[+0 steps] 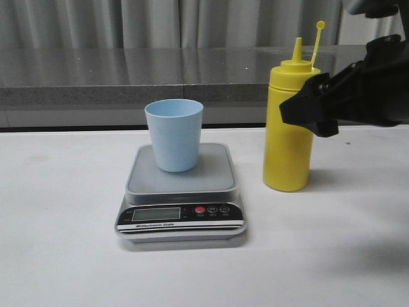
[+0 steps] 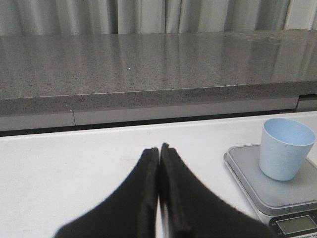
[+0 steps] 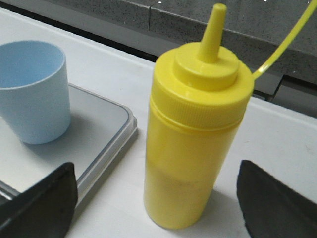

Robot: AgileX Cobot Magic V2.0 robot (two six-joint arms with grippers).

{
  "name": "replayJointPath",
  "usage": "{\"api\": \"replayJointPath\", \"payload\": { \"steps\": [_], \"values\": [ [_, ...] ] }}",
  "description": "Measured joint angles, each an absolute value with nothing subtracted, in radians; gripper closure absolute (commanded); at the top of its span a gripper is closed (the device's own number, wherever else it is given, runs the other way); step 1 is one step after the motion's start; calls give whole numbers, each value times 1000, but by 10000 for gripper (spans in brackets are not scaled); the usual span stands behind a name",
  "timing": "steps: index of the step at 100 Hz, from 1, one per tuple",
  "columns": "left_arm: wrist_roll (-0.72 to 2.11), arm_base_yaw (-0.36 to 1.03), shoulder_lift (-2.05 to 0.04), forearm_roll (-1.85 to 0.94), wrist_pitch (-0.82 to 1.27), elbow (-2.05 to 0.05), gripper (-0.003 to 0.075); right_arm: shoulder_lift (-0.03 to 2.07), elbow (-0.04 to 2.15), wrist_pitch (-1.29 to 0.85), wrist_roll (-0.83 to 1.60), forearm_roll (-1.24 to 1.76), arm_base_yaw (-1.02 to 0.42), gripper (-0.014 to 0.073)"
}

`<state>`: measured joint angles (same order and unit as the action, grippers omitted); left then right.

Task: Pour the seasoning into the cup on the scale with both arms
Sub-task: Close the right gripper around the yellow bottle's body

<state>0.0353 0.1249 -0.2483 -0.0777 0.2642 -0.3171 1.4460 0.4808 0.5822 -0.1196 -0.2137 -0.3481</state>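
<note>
The light blue cup (image 1: pixel 174 134) stands upright on the silver-grey scale (image 1: pixel 182 192) at the table's middle. The yellow seasoning bottle (image 1: pixel 289 128) stands upright on the table just right of the scale, its cap strap sticking up. My right gripper (image 1: pixel 310 109) comes in from the right at the bottle's upper half; in the right wrist view its fingers (image 3: pixel 39 203) are wide apart on either side of the bottle (image 3: pixel 195 139), not touching it. My left gripper (image 2: pixel 159 148) is shut and empty, high over the table to the left of the scale (image 2: pixel 262 188) and cup (image 2: pixel 286 148).
A grey stone ledge (image 1: pixel 128 73) runs along the back of the white table (image 1: pixel 57 243), with curtains behind. The scale's black panel with display and red button (image 1: pixel 200 210) faces the front.
</note>
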Motion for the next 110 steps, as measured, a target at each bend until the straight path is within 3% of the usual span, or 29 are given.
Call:
{"api": "replayJointPath", "payload": {
  "steps": [85,110],
  "values": [
    [35,125,-248,-78,264,-317,740,1786,493,1040,-120,-95,-309,-53],
    [35,125,-248,-78,265,-317,740,1838,537,1075,-120,-90,-309,-53]
  ]
}}
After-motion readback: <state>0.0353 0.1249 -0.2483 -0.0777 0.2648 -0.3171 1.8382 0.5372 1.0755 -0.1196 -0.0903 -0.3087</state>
